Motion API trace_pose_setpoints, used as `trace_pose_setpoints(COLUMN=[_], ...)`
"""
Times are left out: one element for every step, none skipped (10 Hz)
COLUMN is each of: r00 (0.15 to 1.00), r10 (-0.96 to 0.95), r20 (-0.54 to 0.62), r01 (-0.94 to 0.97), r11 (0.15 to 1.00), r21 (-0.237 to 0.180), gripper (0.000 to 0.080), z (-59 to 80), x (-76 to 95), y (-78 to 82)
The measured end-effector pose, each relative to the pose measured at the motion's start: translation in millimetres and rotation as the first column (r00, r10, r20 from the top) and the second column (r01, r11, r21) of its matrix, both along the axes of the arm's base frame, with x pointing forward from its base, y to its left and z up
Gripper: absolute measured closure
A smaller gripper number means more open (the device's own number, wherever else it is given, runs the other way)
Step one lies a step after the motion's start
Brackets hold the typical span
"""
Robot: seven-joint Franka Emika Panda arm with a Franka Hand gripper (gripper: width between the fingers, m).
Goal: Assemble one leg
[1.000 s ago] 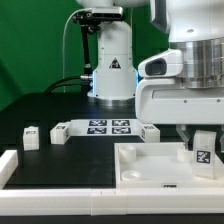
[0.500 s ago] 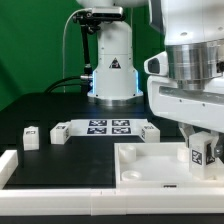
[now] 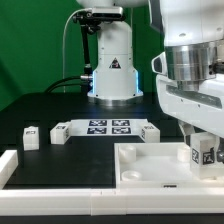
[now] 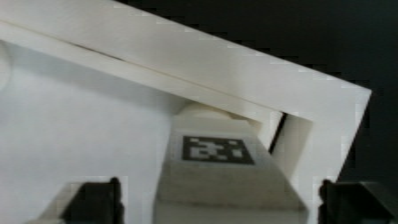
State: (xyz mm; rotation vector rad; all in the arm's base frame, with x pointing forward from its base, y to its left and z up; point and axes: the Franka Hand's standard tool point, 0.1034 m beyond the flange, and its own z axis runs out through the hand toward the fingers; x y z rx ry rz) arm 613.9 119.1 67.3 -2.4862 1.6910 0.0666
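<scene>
**On the worktop, at the tray's corner: leg between the fingers**

Item 1. The leg (image 3: 205,150), a stubby white post, is standing upright over the white tray (image 3: 150,172). It is at the tray's near corner on the exterior view's right, with its black-and-white tag facing the camera. In the wrist view the leg (image 4: 217,170) is reaching toward the inside corner of the tray's raised rim (image 4: 267,85).

Item 2. The hand (image 3: 206,158) is pointing down over that corner, with the leg sitting between its fingers (image 4: 100,200). The wrist view is blurred and thin pale strips are showing beside the leg, where the pads are standing clear of it.

Item 3. The marker board (image 3: 108,127) is lying flat on the black worktop (image 3: 70,155), beyond the tray.

Item 4. The upright tagged piece (image 3: 31,135) is standing well apart, toward the exterior view's left.

Item 5. The left-end piece (image 3: 60,132) and the right-end piece (image 3: 150,130) are lying just beside the marker board's two ends.
</scene>
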Motion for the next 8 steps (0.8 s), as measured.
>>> trace_pose_setpoints(r00=[0.998,0.974,0.951,0.897,0.839,0.782,0.734,0.644], r10=[0.067,0.223,0.304,0.439,0.540,0.619,0.674,0.761], r20=[0.011,0.037,0.046,0.060,0.070,0.078,0.083,0.085], r01=[-0.067,-0.223,-0.303,-0.437,-0.538,-0.615,-0.670,-0.755], r11=[0.998,0.975,0.953,0.899,0.841,0.786,0.739,0.649], r21=[-0.004,-0.019,-0.026,-0.041,-0.053,-0.063,-0.071,-0.090], gripper=[0.0184,0.0157,0.0157,0.0151,0.0151,0.0150,0.0150,0.0150], z=[-0.8,-1.3,-1.4,-1.5,-1.4,-1.4,-1.4,-1.5], x=[-0.4,0.0,-0.2,-0.4,-0.4,-0.6,-0.9,-1.0], y=[-0.5,-1.5,-1.1,-0.5,-0.1,1.1,2.5,2.4])
